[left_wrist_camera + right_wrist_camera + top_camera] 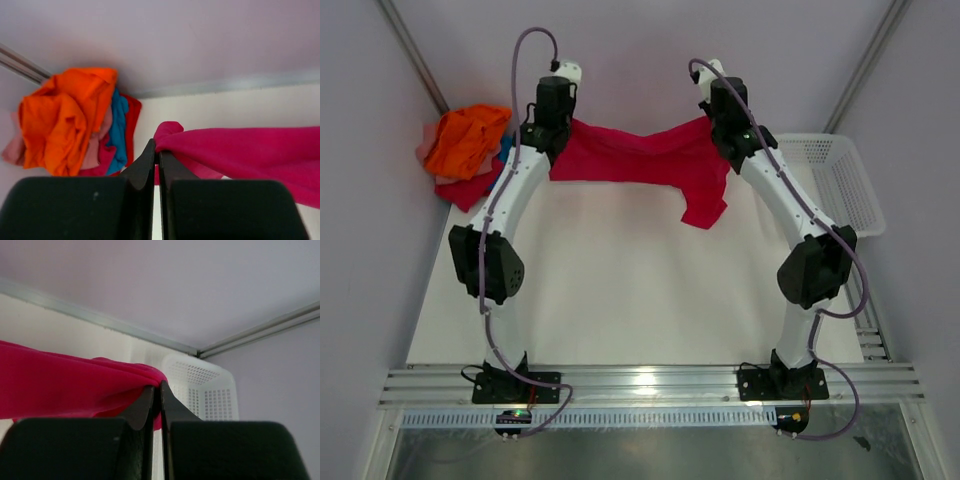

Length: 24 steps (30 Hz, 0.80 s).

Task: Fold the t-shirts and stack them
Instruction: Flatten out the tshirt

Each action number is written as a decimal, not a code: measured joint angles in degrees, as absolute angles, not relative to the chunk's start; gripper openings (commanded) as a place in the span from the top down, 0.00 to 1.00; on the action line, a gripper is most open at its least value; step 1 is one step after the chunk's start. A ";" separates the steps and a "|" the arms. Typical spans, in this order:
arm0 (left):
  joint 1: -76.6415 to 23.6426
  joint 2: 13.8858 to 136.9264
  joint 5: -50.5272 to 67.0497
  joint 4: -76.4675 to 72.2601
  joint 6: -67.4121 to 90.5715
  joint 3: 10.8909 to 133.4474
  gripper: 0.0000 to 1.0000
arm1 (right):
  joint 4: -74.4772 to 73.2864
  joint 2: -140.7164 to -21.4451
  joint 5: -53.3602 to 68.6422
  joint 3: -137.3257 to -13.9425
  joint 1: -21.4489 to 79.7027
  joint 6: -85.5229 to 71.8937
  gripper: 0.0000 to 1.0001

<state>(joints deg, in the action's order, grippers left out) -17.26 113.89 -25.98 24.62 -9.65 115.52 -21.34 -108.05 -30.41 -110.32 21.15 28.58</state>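
Two pinches hold the soft crimson t-shirt (640, 160): the left gripper (156, 147) and right gripper (156, 387) are each closed tight on one end. It hangs stretched between them over the far end of the white table (620, 290). I think it should go down level and smooth, with no wrinkles. Far left lies a crumpled pile (465, 145) of orange, blue and pink shirts. A holey white basket (835, 175) sits far right.

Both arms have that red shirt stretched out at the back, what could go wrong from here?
The left gripper and right gripper pinch only thin edges of the crimson t-shirt, so a corner may slip free. Its loose part hanging near the right end could bunch underneath when lowered. The left end sits close to the shirt pile and might drag it.
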 measured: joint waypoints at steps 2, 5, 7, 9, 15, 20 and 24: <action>-16.16 113.69 -26.15 23.88 -9.39 119.15 1.00 | -20.99 -109.36 -30.63 -114.54 21.15 28.56 0.96; -14.81 112.05 -26.37 22.57 -9.28 120.99 1.00 | -20.12 -109.08 -30.89 -118.06 21.15 28.47 0.96; -14.24 109.89 -26.06 22.44 -9.21 119.55 1.00 | -20.45 -107.70 -30.72 -118.54 21.15 27.64 0.96; -13.98 105.97 -25.12 22.39 -9.26 114.78 1.00 | -21.45 -104.73 -29.74 -115.39 21.15 26.63 0.96; -13.98 89.38 -17.72 26.13 -9.65 91.83 0.90 | -26.46 -84.49 -21.02 -84.88 21.15 25.08 0.95; -13.91 80.09 -7.14 33.93 -11.62 81.62 0.11 | -38.00 -77.78 -6.26 -69.14 21.12 27.73 0.44; -13.91 77.80 1.74 41.01 -13.93 79.61 0.01 | -50.22 -78.02 6.66 -65.78 21.15 34.00 0.01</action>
